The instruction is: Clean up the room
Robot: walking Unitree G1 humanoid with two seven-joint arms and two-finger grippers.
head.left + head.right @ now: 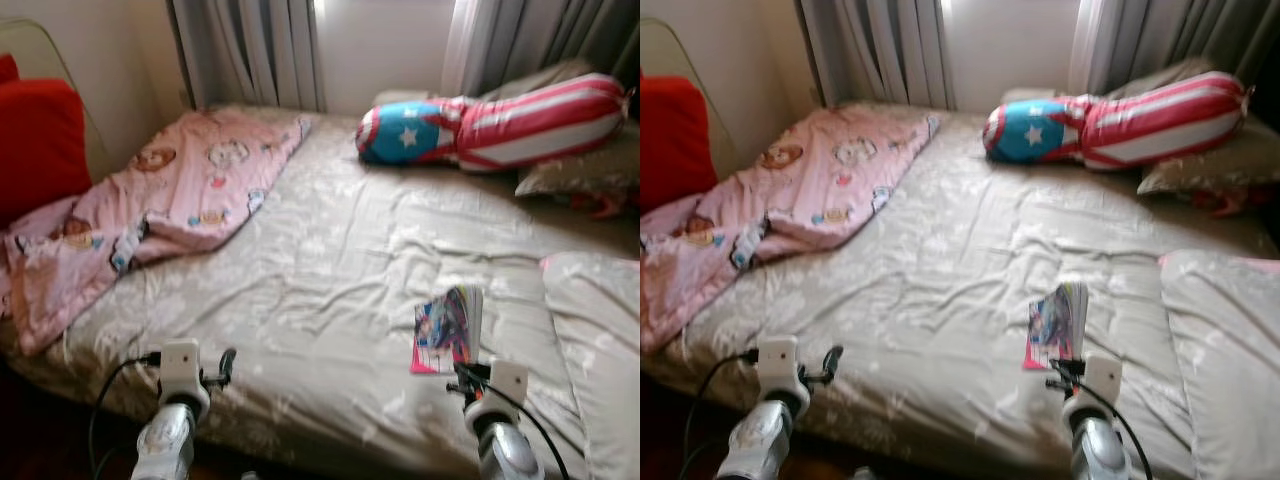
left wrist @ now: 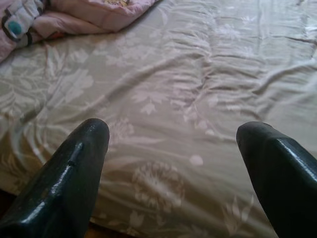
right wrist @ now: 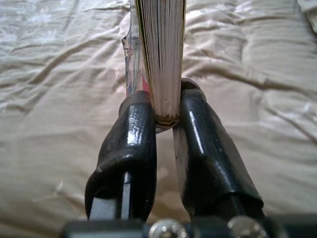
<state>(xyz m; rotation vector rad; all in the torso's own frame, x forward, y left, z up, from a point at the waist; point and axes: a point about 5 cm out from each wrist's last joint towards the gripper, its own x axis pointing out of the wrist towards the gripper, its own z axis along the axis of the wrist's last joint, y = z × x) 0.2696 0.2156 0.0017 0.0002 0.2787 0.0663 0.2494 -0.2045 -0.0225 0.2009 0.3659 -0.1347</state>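
Note:
My right gripper (image 3: pixel 163 106) is shut on the lower edge of a thin colourful book (image 3: pixel 161 49). The book (image 1: pixel 450 330) stands on edge above the beige flowered bed sheet (image 1: pixel 330 260), near the bed's front right. My left gripper (image 2: pixel 173 136) is open with nothing between its fingers, and it hovers over the sheet at the bed's front left (image 1: pixel 225 365). A crumpled pink cartoon blanket (image 1: pixel 170 190) lies across the left side of the bed.
A red, white and blue star bolster (image 1: pixel 490 125) lies at the far right of the bed beside a beige pillow (image 1: pixel 580 170). A red cushion (image 1: pixel 35 140) leans at the far left. Another pillow (image 1: pixel 600 340) lies at the near right. Grey curtains (image 1: pixel 250 50) hang behind.

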